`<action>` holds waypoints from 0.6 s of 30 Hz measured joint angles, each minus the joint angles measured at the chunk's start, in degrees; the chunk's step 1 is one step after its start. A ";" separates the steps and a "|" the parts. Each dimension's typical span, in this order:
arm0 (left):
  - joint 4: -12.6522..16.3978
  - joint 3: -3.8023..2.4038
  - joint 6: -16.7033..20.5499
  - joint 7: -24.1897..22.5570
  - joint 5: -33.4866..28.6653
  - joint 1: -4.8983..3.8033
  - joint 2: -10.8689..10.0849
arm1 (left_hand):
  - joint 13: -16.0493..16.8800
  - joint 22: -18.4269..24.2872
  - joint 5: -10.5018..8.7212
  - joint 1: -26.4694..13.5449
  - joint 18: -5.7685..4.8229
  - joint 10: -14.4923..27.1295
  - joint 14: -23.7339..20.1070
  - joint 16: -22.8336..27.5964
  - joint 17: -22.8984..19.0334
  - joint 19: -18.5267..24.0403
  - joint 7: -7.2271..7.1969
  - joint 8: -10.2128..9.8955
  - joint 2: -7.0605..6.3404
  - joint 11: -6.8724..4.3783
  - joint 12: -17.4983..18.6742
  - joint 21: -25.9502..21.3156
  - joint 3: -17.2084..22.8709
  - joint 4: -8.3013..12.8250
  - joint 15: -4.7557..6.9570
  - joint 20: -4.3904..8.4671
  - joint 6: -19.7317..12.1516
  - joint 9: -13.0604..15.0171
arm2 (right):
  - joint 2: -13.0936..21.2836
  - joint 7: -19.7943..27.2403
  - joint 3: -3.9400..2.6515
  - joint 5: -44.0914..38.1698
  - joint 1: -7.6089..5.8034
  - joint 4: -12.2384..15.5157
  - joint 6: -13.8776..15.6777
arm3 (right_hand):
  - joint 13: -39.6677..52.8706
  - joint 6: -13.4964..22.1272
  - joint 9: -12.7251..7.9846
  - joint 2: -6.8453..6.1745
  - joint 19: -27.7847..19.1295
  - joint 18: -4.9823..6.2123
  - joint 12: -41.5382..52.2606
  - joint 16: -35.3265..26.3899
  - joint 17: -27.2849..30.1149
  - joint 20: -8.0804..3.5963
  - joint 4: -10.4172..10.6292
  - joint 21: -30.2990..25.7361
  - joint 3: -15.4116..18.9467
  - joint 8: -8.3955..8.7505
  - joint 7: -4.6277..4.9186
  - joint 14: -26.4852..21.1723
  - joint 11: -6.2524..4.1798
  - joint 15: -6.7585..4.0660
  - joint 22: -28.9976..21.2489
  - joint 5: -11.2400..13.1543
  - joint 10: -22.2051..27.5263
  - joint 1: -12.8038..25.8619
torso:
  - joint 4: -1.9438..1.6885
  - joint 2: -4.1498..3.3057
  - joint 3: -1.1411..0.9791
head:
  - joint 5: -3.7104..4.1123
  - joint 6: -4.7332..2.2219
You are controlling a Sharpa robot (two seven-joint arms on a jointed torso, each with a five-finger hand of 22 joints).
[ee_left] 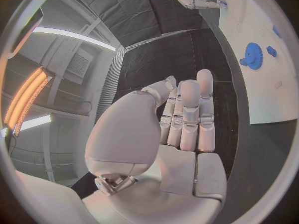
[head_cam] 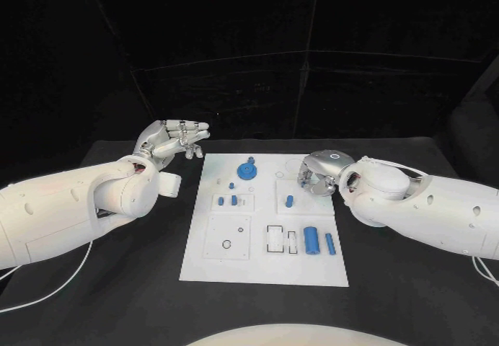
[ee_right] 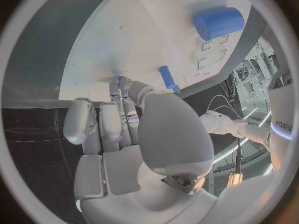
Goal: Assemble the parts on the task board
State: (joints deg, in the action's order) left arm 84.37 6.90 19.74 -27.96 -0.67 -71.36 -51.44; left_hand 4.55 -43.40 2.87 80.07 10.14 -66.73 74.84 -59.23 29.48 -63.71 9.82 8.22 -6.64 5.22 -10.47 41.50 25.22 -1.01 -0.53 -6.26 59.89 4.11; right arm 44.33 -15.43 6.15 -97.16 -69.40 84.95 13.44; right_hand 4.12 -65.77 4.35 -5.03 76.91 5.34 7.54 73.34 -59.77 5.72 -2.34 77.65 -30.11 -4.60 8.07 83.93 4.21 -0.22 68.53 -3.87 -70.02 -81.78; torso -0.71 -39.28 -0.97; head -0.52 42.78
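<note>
Between the right hand's (head_cam: pixel 320 173) thumb and fingertips (ee_right: pixel 122 83) a small blue part seems to be pinched, though only a sliver of blue shows, so this is a judgement. That hand hovers low over the far right area of the task board (head_cam: pixel 208 267), knuckles up, fingers pointing down at the white surface. Just beside the fingertips lies a short blue peg (ee_right: pixel 168 77), its long axis slanting away from them. Farther off toward the board's near edge rest a thick blue cylinder (head_cam: pixel 310 239) and a thin blue pin (head_cam: pixel 331 244), both lying lengthwise toward the robot. A blue gear (head_cam: pixel 246 171) sits near the board's far edge, between the two hands. The left hand (head_cam: pixel 173 139) is off the board at its far left corner, fingers partly bent and holding nothing. The right hand is plainly nearer the work; nothing stands between its fingers and the board.
</note>
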 measured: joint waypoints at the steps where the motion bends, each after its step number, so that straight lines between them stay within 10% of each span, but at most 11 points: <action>1: -0.04 0.00 0.00 0.03 0.00 0.00 -0.01 | 0.00 0.00 0.00 0.13 0.00 0.00 0.00 0.00 0.00 0.00 0.00 0.00 0.13 0.00 0.00 0.00 0.00 0.00 0.00 0.00 0.00 0.00 | 0.14 -0.02 0.00 -0.02 0.00 0.16 0.21 | 0.00 0.01 -0.02 -0.16 0.00 0.00 0.00 0.00 0.00 0.00 0.00 0.00 0.00 0.00 -0.01 0.00 0.00 0.00 0.01 0.00 0.00 0.17 | 0.00 0.00 0.01 | 0.00 -0.01; 18: -0.78 0.00 0.02 0.24 -0.01 0.00 -0.23 | 0.00 0.04 0.00 0.30 0.00 0.20 0.00 0.00 0.01 0.00 0.00 0.00 0.30 0.21 0.00 0.00 0.16 0.16 0.00 0.00 0.00 0.00 | 4.00 -0.39 -0.12 -0.23 -0.05 6.00 3.04 | 0.01 -0.14 -0.03 -0.31 0.20 0.00 0.00 0.00 -0.01 -0.20 0.00 0.22 0.00 0.01 0.14 0.00 0.00 0.00 0.23 0.00 0.01 0.31 | -0.01 0.08 0.07 | -0.12 -0.43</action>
State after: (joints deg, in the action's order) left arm 83.59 6.90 19.76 -27.72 -0.67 -71.36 -51.67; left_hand 4.55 -43.36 2.87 80.36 10.15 -66.53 74.84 -59.23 29.49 -63.71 9.82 8.22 -6.34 5.43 -10.47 41.50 25.38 -0.85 -0.53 -6.26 59.89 4.12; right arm 48.33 -15.81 6.02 -97.40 -69.45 90.95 16.49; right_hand 4.12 -65.91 4.31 -5.34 77.11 5.33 7.54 73.34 -59.77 5.52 -2.34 77.87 -30.11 -4.59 8.21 83.93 4.20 -0.22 68.76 -3.86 -70.01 -81.47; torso -0.73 -39.19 -0.90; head -0.64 42.35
